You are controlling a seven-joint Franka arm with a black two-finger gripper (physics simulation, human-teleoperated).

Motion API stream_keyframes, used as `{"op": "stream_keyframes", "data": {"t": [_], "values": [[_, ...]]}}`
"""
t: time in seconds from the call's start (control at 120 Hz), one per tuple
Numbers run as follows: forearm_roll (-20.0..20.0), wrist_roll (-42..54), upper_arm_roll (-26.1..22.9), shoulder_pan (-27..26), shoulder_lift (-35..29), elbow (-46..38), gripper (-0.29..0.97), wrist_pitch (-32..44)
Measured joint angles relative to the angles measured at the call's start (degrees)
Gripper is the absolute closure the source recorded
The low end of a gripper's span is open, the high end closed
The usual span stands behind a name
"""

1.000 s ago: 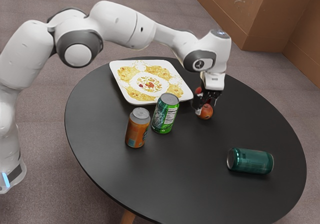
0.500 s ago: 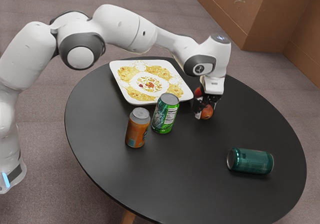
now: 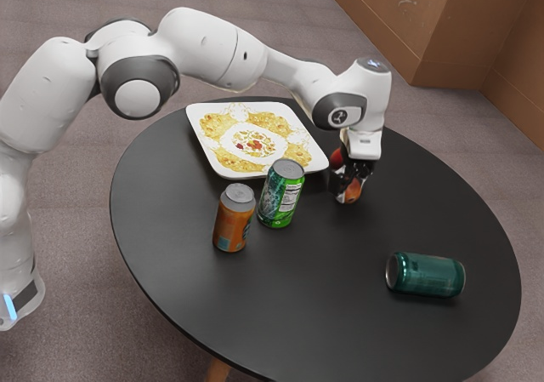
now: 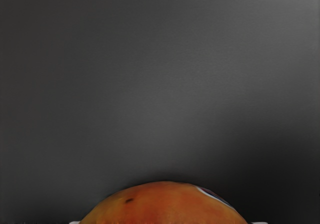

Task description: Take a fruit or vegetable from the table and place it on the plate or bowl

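Fruit (image 4: 162, 204), orange-red and round, lies just under the hand on the black table (image 3: 323, 314). Nearest the exterior camera, a dark green can (image 3: 425, 274) lies on its side. Farther back an orange can (image 3: 233, 219) and a green can (image 3: 280, 193) stand upright, just beside each other. To the exterior view's right of them the gripper (image 3: 348, 190) is lowered over the fruit; whether it grips cannot be told. Behind lies the patterned plate (image 3: 208, 114), with cardboard boxes (image 3: 442, 25) beyond.
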Motion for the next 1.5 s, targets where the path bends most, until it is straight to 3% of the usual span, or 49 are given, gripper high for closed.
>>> {"op": "stream_keyframes", "data": {"t": [0.467, 0.758, 0.942, 1.242, 1.5], "values": [[0.01, -2.04, 0.04, -0.06, -6.61, 0.02, 0.37, -4.28], [0.35, -4.06, 2.85, -0.17, -14.68, -0.31, 0.38, -13.32], [3.16, -6.23, 4.93, -0.34, -18.35, -0.40, 0.37, -19.88], [6.92, -11.98, 11.33, -0.22, -18.09, -0.56, 0.38, -27.90], [10.87, -19.85, 12.98, -0.20, -14.99, -0.61, 0.36, -30.57]]}}
